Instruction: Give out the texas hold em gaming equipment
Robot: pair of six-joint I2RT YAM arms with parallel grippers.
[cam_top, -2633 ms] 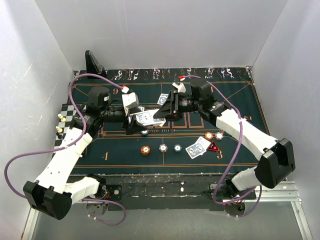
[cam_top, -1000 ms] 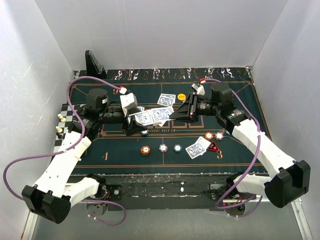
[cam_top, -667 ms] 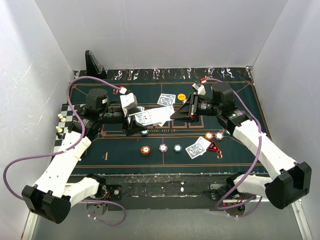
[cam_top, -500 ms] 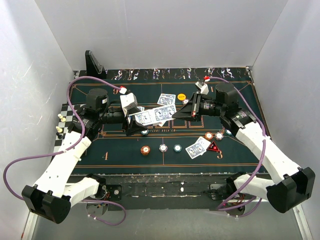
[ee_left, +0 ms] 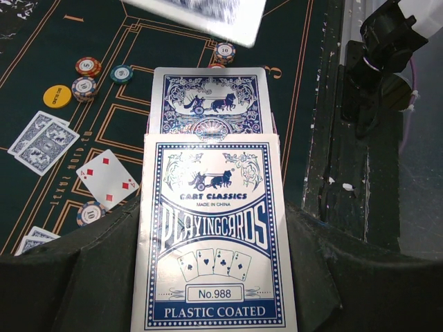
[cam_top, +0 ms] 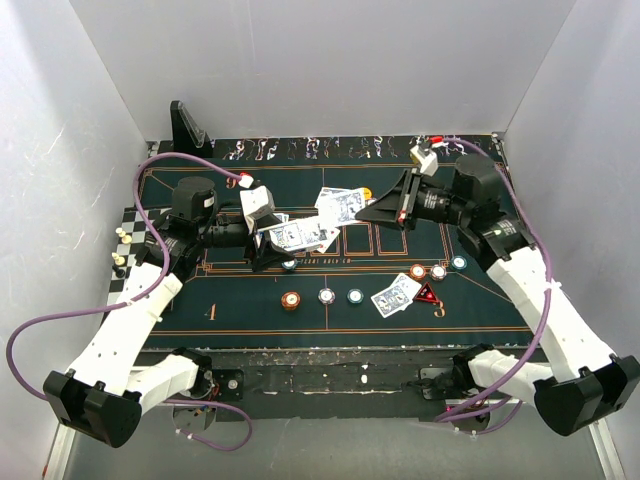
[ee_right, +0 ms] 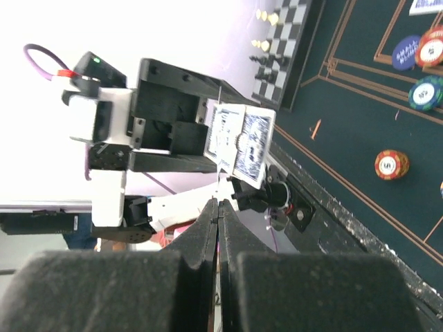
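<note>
Here, left claw clamps glossy card box; right claw pinches thin playing card.

White-shelled arms, black joints, black left claw, black right claw, looping purple cables, red-tipped connectors

The right end effector, pressed together on an edge-on playing card, faces a blue-backed pack.

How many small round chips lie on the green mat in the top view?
7. Front row: orange chip, white chip, teal chip. Three more chips near the red marker. One chip partly under the held card pack. Others may be hidden.
</note>
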